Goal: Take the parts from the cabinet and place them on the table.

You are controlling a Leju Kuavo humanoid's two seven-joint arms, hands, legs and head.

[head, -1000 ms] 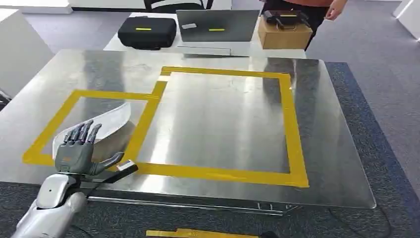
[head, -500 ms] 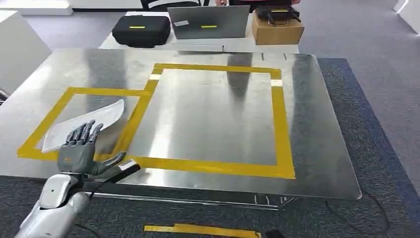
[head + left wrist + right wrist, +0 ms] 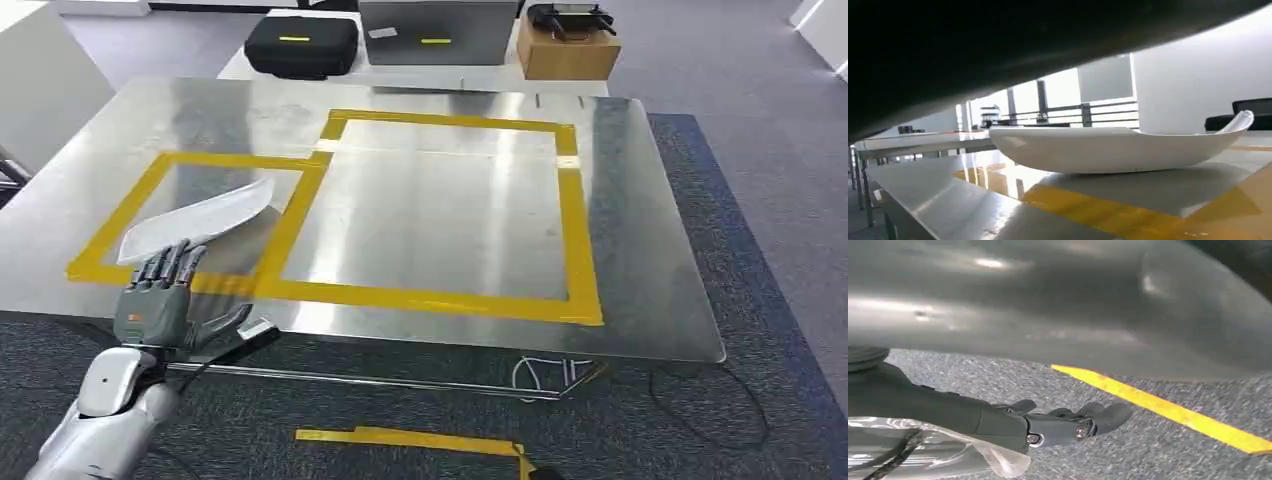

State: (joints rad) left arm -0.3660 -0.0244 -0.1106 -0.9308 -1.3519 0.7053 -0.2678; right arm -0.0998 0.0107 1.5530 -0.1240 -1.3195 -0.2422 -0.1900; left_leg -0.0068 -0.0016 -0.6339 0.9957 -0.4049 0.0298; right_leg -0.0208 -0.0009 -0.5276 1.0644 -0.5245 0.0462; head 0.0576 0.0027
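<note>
A white curved part (image 3: 200, 218) lies on the steel table (image 3: 640, 300), inside the small yellow-taped square (image 3: 110, 230) at the left. In the left wrist view the same part (image 3: 1113, 150) rests on the tabletop just beyond a yellow tape line. My left hand (image 3: 160, 300) hovers at the table's front left edge, just short of the part, fingers spread and holding nothing. My right hand (image 3: 1063, 422) hangs low over the grey carpet with its dark fingers stretched out and nothing in them.
A larger yellow-taped square (image 3: 585, 230) takes up the table's middle. Behind the table stand a black case (image 3: 300, 45), a laptop (image 3: 438, 30) and a cardboard box (image 3: 565, 50). A white surface (image 3: 35, 80) is at far left. Yellow tape (image 3: 410, 440) marks the carpet.
The camera has shifted back, so the table sits farther off. My left hand, earlier over the tape beside the part, is now at the table's front edge. The person behind has left the picture.
</note>
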